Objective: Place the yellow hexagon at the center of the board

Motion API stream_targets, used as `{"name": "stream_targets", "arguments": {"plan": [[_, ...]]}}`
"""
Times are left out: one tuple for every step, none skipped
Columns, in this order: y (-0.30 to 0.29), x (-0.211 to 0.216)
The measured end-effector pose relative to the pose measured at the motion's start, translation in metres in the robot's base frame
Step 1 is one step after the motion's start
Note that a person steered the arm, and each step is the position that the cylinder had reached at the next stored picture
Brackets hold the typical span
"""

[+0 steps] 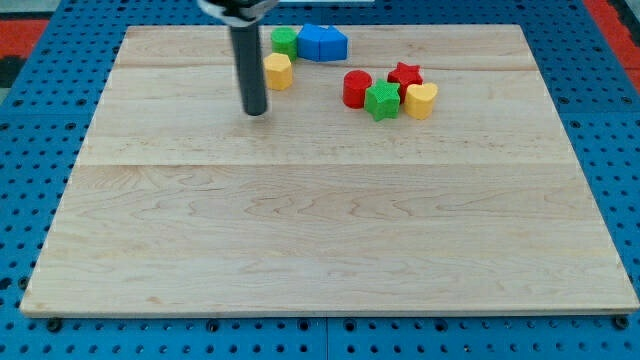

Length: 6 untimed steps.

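Note:
The yellow hexagon (278, 71) lies on the wooden board (330, 250) near the view's top, left of centre. My tip (256, 111) stands on the board just below and to the left of the hexagon, a small gap apart from it. The dark rod rises from the tip to the view's top edge and hides part of the board behind it.
A green block (285, 41) and a blue block (323, 43) sit just above the hexagon. To the right is a cluster: a red cylinder (357, 89), a green star (382, 101), a red star (405, 75) and a yellow heart (421, 100).

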<state>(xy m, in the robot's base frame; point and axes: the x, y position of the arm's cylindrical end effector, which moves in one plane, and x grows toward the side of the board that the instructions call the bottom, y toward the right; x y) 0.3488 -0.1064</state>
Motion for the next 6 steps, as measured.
{"name": "stream_targets", "arguments": {"plan": [[-0.049, -0.059], [0.016, -0.079], [0.115, -0.06], [0.127, -0.034], [0.141, 0.0], [0.16, 0.016]]}}
